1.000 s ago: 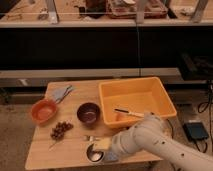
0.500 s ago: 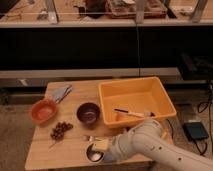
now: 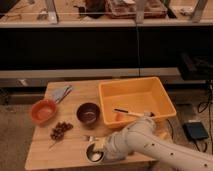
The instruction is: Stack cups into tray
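Note:
A dull grey-silver cup point(image 3: 92, 154) with a dark inside stands near the table's front edge. My gripper point(image 3: 99, 146) is right at this cup, down over its right rim, with the white arm point(image 3: 150, 140) reaching in from the lower right. The arm's wrist covers part of the cup. The tray point(image 3: 131, 83), a large yellow-orange bin, sits on the right side of the table, behind the arm. A dark-handled utensil point(image 3: 126, 112) lies inside it. Only this one cup shows.
A dark brown bowl point(image 3: 88, 113) stands left of the tray and an orange-red bowl point(image 3: 43, 111) further left. A bunch of dark grapes point(image 3: 60, 130) lies in front of them. A grey cloth point(image 3: 61, 93) rests at the back left. Shelving runs behind the table.
The arm has moved only slightly, with the gripper closing partway at the grey-silver cup. The cup, bowls and tray have stayed in place.

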Controlling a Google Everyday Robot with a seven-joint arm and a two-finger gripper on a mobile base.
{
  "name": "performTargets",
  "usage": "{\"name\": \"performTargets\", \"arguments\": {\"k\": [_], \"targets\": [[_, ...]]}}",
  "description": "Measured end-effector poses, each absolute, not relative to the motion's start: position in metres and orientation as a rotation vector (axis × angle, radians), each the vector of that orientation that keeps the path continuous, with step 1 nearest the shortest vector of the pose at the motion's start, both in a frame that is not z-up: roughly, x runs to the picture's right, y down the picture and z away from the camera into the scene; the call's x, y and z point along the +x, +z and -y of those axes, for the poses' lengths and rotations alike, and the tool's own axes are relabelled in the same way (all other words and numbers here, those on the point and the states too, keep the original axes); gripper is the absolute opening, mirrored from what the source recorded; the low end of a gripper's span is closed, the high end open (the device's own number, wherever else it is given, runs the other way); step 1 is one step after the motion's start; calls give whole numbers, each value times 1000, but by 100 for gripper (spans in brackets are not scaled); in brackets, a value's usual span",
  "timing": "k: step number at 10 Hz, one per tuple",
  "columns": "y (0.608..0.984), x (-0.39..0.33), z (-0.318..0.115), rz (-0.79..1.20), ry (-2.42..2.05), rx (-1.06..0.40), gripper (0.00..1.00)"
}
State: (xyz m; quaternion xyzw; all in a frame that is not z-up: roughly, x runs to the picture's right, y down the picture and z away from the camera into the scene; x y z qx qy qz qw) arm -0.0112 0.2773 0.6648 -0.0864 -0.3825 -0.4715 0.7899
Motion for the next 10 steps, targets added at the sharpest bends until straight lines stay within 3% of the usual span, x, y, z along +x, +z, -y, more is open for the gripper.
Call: {"name": "performTargets", "arguments": {"k": [6, 8, 10], "targets": [[676, -18, -288, 863, -1045, -177, 55], [680, -18, -292, 869, -1057, -174, 42], [681, -21, -294, 878, -1077, -179, 21]]}}
